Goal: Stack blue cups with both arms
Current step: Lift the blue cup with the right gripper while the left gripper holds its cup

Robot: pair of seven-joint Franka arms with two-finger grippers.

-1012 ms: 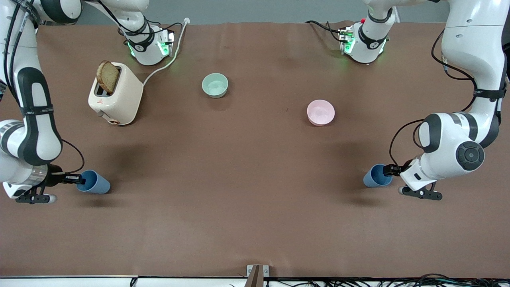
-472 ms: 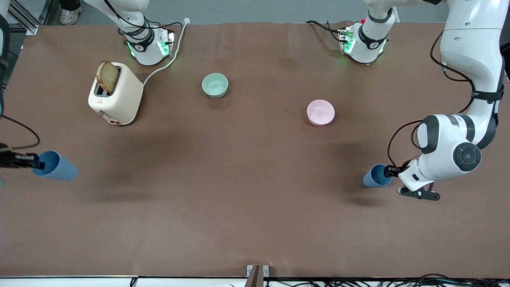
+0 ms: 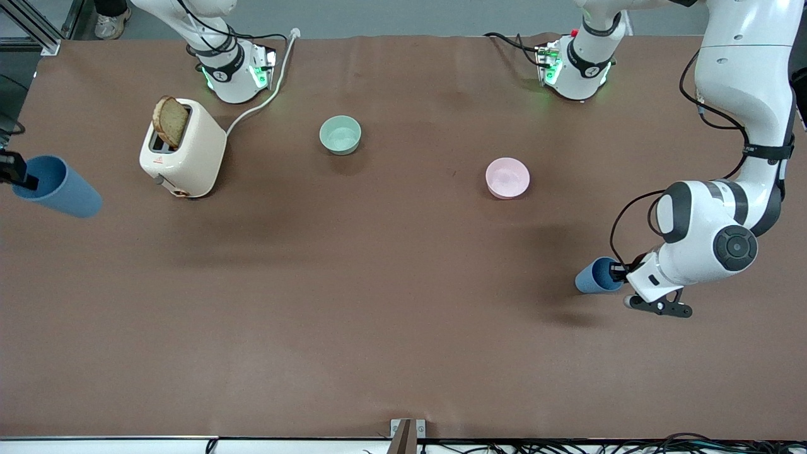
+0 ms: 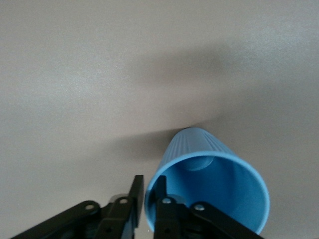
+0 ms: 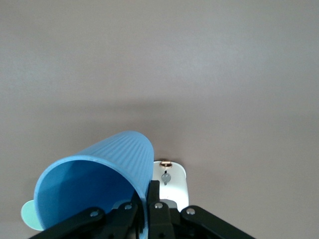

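Right hand [image 3: 19, 176] is gripping one blue cup [image 3: 57, 187] by its rim, tilted in the air over the table [image 3: 378, 302] edge near the toaster [image 3: 183, 150]. Left hand [image 3: 621, 272] is pinching the second cup [image 3: 592, 276] by its wall (low at the table), probably readying both for nesting.

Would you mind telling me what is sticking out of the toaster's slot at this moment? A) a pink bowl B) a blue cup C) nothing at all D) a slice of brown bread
D: in the front view a slice of brown bread stands up out of the slot of the cream toaster at the right arm's end of the table.
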